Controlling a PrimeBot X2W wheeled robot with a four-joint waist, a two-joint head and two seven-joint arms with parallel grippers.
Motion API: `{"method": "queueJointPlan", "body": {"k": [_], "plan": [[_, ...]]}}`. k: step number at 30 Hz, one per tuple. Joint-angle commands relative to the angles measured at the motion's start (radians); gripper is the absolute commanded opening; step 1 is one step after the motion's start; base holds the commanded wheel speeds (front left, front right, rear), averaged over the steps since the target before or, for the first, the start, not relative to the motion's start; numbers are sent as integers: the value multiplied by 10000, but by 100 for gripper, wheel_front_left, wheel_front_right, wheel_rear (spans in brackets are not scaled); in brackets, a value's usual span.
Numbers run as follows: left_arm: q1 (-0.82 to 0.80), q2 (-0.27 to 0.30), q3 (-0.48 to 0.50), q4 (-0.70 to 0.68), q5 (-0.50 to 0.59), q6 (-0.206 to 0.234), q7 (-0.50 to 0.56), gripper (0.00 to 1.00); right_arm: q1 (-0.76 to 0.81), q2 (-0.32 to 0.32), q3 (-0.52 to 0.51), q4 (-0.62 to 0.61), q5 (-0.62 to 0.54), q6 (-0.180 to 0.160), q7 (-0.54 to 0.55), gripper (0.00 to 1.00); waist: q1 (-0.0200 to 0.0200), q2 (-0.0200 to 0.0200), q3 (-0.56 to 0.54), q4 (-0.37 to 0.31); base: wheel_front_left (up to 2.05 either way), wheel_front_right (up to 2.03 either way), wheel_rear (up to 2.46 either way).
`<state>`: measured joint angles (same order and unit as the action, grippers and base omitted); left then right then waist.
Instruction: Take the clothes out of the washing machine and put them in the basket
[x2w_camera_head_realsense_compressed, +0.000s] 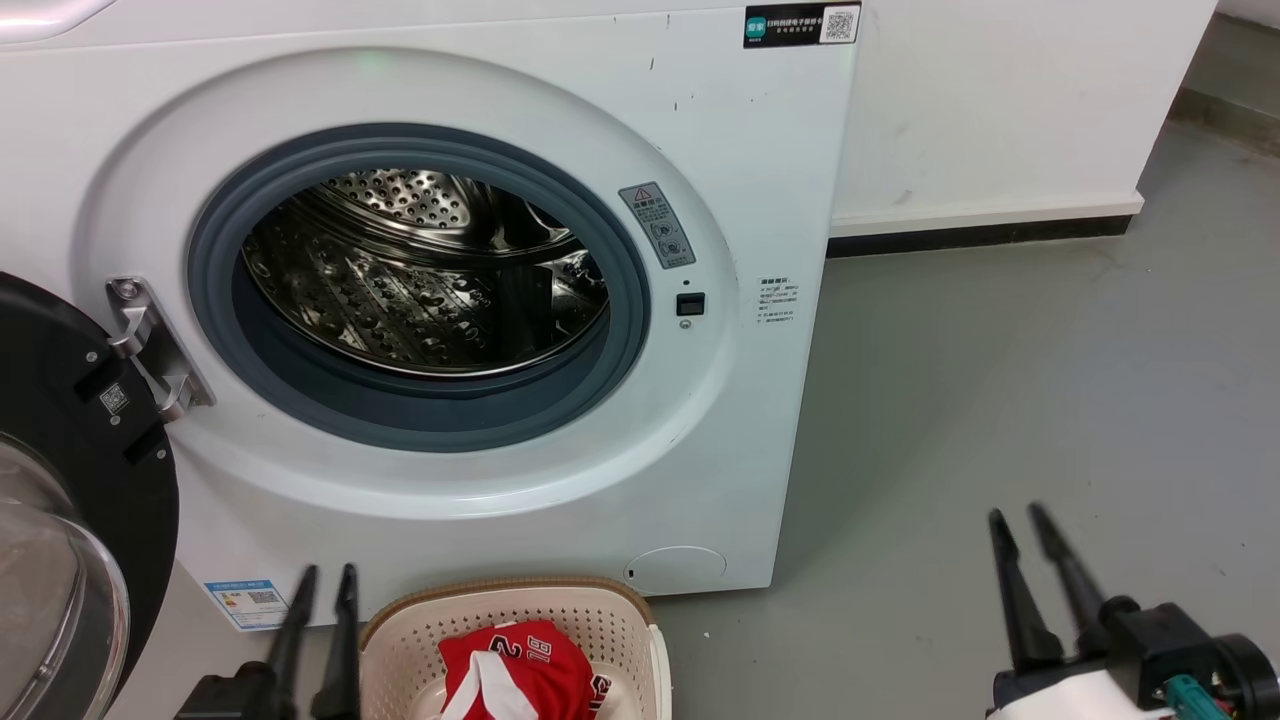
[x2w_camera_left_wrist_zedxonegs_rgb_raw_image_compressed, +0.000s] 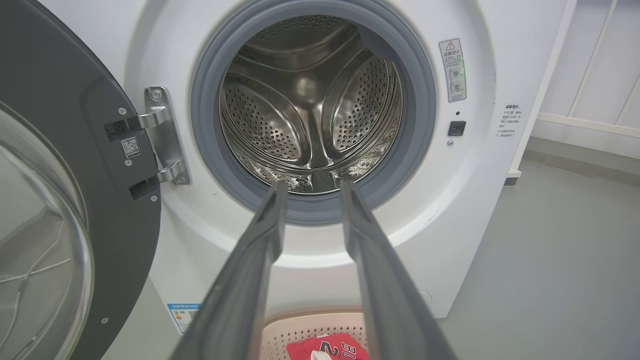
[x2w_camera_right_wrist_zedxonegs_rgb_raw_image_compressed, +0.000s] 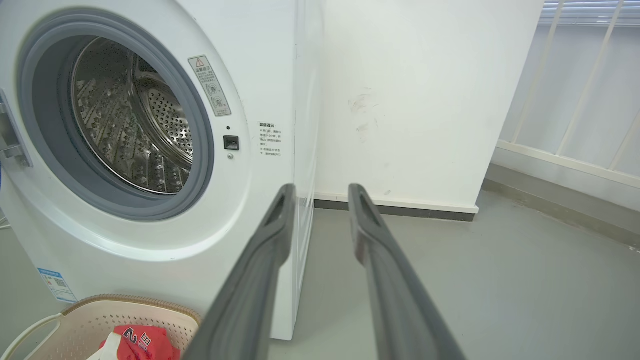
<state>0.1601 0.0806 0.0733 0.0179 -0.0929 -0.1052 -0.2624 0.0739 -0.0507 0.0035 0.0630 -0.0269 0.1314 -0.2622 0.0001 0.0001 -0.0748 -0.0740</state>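
Note:
The white washing machine (x2w_camera_head_realsense_compressed: 720, 150) stands with its black-framed glass door (x2w_camera_head_realsense_compressed: 70, 480) swung open to the left. Its steel drum (x2w_camera_head_realsense_compressed: 430, 270) shows bare metal, with no fabric in it. At the foot of the machine sits the cream basket (x2w_camera_head_realsense_compressed: 400, 640), and red clothes (x2w_camera_head_realsense_compressed: 520, 665) with white lettering lie inside. My left gripper (x2w_camera_head_realsense_compressed: 327, 573) hovers open just left of the basket, holding nothing. My right gripper (x2w_camera_head_realsense_compressed: 1020, 515) is open over the grey floor, well right of the machine. In the left wrist view the left gripper (x2w_camera_left_wrist_zedxonegs_rgb_raw_image_compressed: 311, 184) points at the drum (x2w_camera_left_wrist_zedxonegs_rgb_raw_image_compressed: 310, 100).
A white wall with a dark skirting (x2w_camera_head_realsense_compressed: 980, 235) runs behind and right of the machine. Grey floor (x2w_camera_head_realsense_compressed: 1000, 400) stretches to the right. The open door (x2w_camera_left_wrist_zedxonegs_rgb_raw_image_compressed: 55, 200) juts out on the left. A white railing (x2w_camera_right_wrist_zedxonegs_rgb_raw_image_compressed: 575, 100) stands at the far right.

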Motion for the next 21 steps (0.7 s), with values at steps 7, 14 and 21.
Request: {"method": "queueJointPlan", "body": {"k": [7, 14, 21], "plan": [[-284, -41, 136, 461, -1160, -20, 435, 0, 16, -69, 38, 179, 1374, -1, 209, 0, 0, -1, 36, 33, 0, 0, 0], [-490, -66, 116, 584, -2562, -46, 723, 0, -210, -164, 36, 370, 2971, -1, 471, 0, 0, -1, 80, 74, 0, 0, 0], [-723, -89, 126, 744, -4006, -73, 1041, 0, -414, -238, 19, 529, 4602, -2, 749, 0, 0, -1, 130, 121, 0, 0, 0]]}}
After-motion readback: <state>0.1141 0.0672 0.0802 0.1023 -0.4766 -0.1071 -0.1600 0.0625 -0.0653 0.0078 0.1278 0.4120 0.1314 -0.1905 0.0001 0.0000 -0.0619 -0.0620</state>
